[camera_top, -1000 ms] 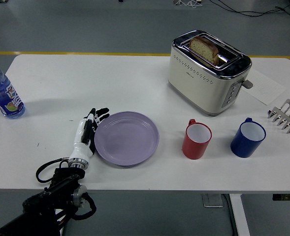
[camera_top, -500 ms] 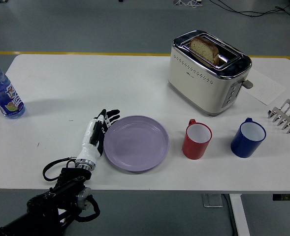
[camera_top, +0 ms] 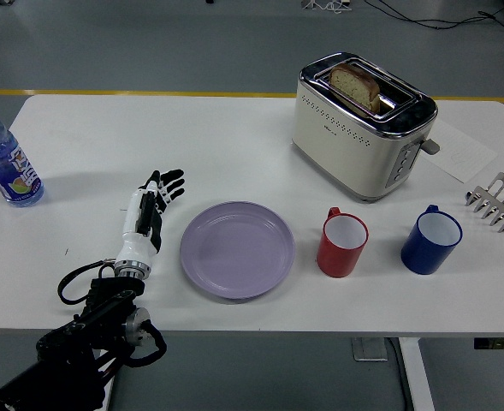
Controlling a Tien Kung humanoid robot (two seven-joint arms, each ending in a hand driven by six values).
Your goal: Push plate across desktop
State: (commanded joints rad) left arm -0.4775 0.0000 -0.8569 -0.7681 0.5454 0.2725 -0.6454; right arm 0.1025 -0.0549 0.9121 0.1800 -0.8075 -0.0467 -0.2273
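Observation:
A lavender plate (camera_top: 237, 249) lies flat on the white table (camera_top: 234, 145), near the front, just left of a red mug (camera_top: 342, 243). My left hand (camera_top: 151, 205) is left of the plate with its fingers straight and open. It holds nothing, and a gap of bare table lies between it and the plate's left rim. The left arm comes in from the lower left corner. The right arm is out of view.
A blue mug (camera_top: 430, 240) stands right of the red mug. A cream toaster (camera_top: 360, 124) with bread in it stands at the back right. A metal toast rack (camera_top: 496, 202) sits at the right edge, a water bottle (camera_top: 4, 164) at the left edge.
The plate slid right, toward the red mug, pushed by my left hand. Since then the hand has drawn back to the left, off the plate's rim.

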